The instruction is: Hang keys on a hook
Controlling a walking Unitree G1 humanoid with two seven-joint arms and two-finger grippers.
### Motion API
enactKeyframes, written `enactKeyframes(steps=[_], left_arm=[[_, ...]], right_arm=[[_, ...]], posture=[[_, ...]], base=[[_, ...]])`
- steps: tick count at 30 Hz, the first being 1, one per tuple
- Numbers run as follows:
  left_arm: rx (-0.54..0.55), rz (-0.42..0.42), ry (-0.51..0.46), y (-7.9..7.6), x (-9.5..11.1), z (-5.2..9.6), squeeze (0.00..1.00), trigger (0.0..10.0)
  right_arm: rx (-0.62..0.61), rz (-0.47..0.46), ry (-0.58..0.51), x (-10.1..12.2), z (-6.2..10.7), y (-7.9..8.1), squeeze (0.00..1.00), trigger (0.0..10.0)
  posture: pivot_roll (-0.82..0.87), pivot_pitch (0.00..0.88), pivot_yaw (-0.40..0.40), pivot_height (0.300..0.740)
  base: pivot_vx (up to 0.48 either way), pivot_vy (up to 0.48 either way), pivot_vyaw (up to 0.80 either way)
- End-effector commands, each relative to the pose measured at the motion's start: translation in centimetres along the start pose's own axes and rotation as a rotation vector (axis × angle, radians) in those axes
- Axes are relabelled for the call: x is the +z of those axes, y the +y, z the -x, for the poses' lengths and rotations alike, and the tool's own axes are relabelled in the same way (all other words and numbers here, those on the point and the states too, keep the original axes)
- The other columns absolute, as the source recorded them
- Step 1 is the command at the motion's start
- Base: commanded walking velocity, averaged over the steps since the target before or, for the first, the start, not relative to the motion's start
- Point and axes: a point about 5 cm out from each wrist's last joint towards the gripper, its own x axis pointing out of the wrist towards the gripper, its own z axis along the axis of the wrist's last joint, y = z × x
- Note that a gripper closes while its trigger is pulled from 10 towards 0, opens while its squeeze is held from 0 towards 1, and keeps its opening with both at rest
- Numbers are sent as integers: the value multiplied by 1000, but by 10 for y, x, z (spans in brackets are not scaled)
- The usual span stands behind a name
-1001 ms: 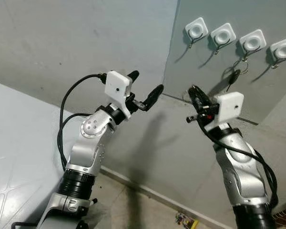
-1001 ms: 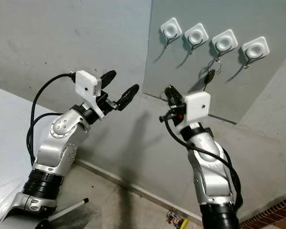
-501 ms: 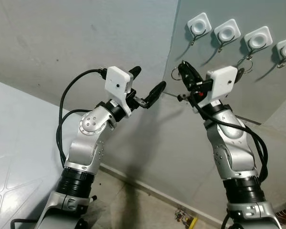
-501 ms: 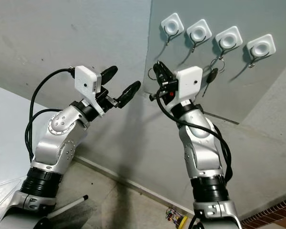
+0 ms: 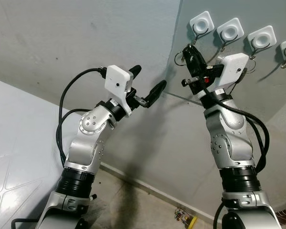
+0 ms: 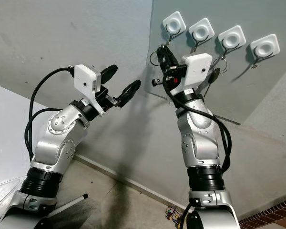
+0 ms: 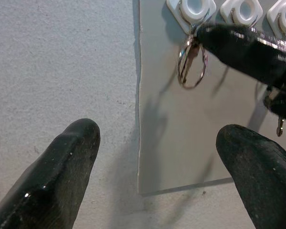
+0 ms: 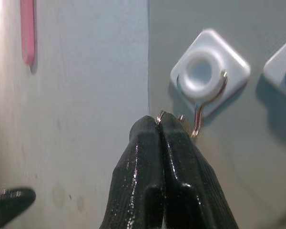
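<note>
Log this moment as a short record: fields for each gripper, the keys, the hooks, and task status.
right gripper: shut on key ring, raised just below the leftmost hook
key ring: pinched at the fingertips, close to the hook's wire, not yet clearly hung on it
leftmost hook: white square base with a bent wire hook, on the grey panel
other hooks: three more in the same row; the third hook already carries another key
left gripper: open, held up beside the panel's edge
status: hanging not finished

Silver key ring (image 7: 190, 67) dangles just under the leftmost white hook (image 8: 207, 76), pinched in the right gripper (image 8: 160, 125).
</note>
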Motion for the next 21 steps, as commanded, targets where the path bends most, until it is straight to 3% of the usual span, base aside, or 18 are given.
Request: enactKeyframes(steps=[1,8,17,21], left_arm=[[-20,-11,-28,-3,9,-5,0,10000],[-18,-9,-31,-2,10,-5,0,10000],[-10,-7,-34,-1,11,-4,0,10000],[-4,-5,-34,0,11,-4,0,10000]], right_arm=[[0,-20,-30,6,-5,-2,0,10000],[-18,-72,-44,9,-7,-7,0,10000],[-108,-373,-50,6,-8,-13,0,10000],[-79,-452,-90,9,-6,-7,0,10000]], posture=[[1,59,-59,736],[4,59,-60,736],[7,65,-62,736],[6,70,-62,736]], base=[[0,0,0],[0,0,0],[0,0,0],[0,0,0]])
